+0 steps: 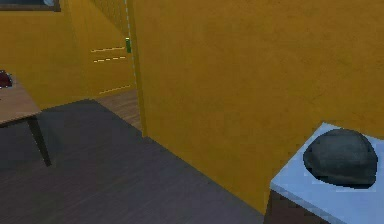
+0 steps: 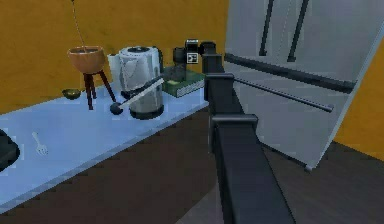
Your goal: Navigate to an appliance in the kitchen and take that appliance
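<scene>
Gripper (image 2: pixel 182 60) near pale appliance (image 2: pixel 138 72) on blue countertop (image 2: pixel 80 135), fingers hard to make out, hold cannot be told

Home kitchen: steel double-door fridge (image 2: pixel 300 80), blue worktop (image 2: pixel 70 130) carrying a kettle (image 2: pixel 135 98) and fork (image 2: pixel 40 145), yellow walls (image 1: pixel 230 80), panelled door (image 1: pixel 110 55), dark floor (image 1: pixel 110 150).

The kettle (image 2: pixel 135 72) is standing on the countertop (image 2: pixel 80 130). Just left of it a pot on a stand (image 2: pixel 88 62) is standing, with a small bowl (image 2: pixel 72 94) farther left. A gripper finger is just in front of the kettle. A flat box (image 2: pixel 183 86) is lying just right of the kettle, the gripper (image 2: pixel 188 52) is hanging in front of that box, and the fridge (image 2: pixel 290 70) is standing farther right. A fork (image 2: pixel 38 143) is lying well left of the kettle.
</scene>
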Controlling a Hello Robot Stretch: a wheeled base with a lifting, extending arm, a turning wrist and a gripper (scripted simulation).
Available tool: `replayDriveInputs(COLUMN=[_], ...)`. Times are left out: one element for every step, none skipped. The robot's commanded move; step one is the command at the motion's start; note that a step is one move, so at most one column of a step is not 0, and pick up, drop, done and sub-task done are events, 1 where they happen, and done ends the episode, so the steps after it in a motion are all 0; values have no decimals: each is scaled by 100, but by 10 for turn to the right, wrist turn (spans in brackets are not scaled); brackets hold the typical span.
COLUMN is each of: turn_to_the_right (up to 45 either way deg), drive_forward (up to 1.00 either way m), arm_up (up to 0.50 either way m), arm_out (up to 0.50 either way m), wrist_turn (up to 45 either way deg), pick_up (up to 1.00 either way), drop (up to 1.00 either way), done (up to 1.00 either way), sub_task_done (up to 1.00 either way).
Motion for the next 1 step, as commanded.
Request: replayDriveInputs(turn_to_the_right=[0], drive_forward=[0], arm_up=[0], arm_out=[0], wrist_turn=[330], pick_up=[0], drop=[0], done=[0], sub_task_done=[0])
